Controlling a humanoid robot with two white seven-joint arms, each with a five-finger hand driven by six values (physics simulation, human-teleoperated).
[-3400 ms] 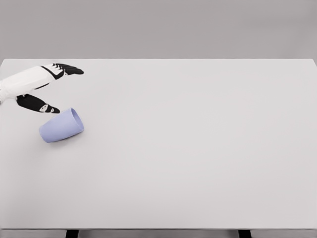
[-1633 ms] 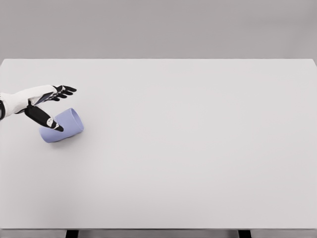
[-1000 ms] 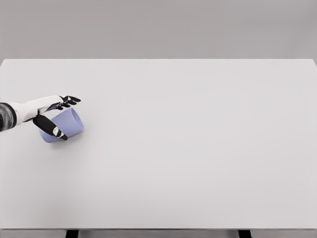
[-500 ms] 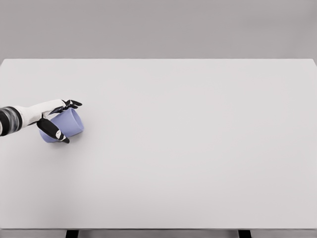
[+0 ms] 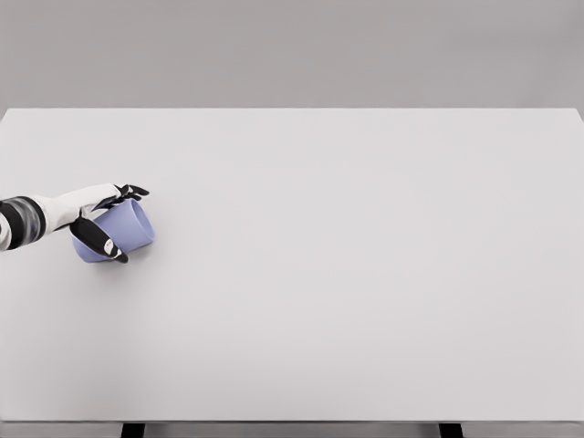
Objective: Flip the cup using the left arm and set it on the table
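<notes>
A light purple cup (image 5: 133,230) lies on its side near the left edge of the white table (image 5: 347,255), its mouth pointing right and away. My left hand (image 5: 120,223) comes in from the left edge and straddles the cup. Its black thumb (image 5: 99,243) lies across the cup's near side, and its fingers (image 5: 129,192) reach over the far upper side. The fingers are only slightly curled and the hand is still open, and the cup rests on the table. My right arm is out of view.
My left hand has come down from behind the cup and settled around it, the thumb sliding over its near side. In the last half second the fingers drew in slightly. The cup has not moved.
</notes>
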